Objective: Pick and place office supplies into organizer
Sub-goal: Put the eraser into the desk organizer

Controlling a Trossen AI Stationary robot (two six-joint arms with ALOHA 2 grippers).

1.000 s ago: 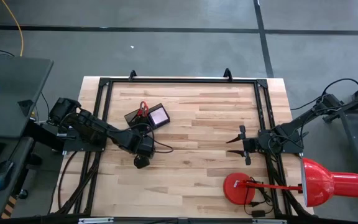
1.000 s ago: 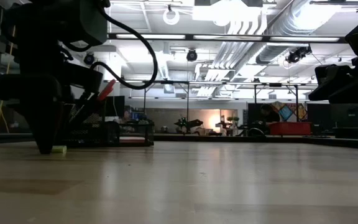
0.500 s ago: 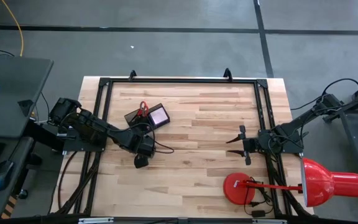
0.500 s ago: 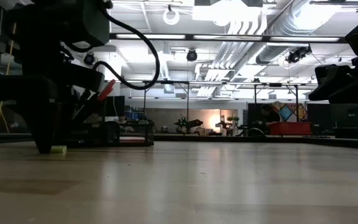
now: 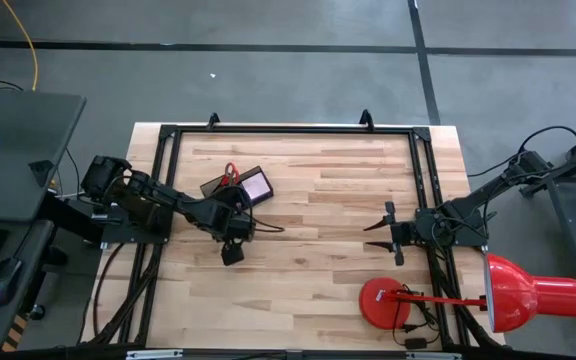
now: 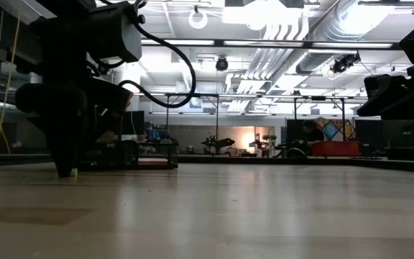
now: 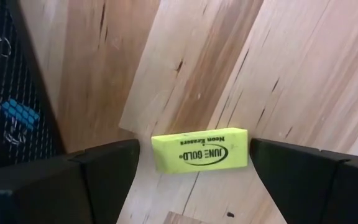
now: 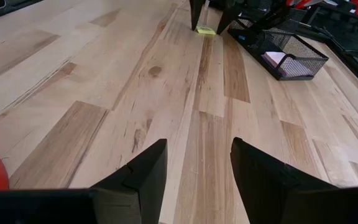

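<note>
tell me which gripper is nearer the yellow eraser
Left. The left gripper is right at the yellow eraser, open fingers on either side of it on the table. The right gripper waits open, far across the table near the red lamp.

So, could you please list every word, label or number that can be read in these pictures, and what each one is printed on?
"JUNE GOLD" on the yellow eraser, which lies on the table between the open left gripper fingers.
"Neon Erasers" in smaller print on the same eraser.
Pale lettering on the black organizer in the low view: too blurred to read.
Nothing else readable.
</note>
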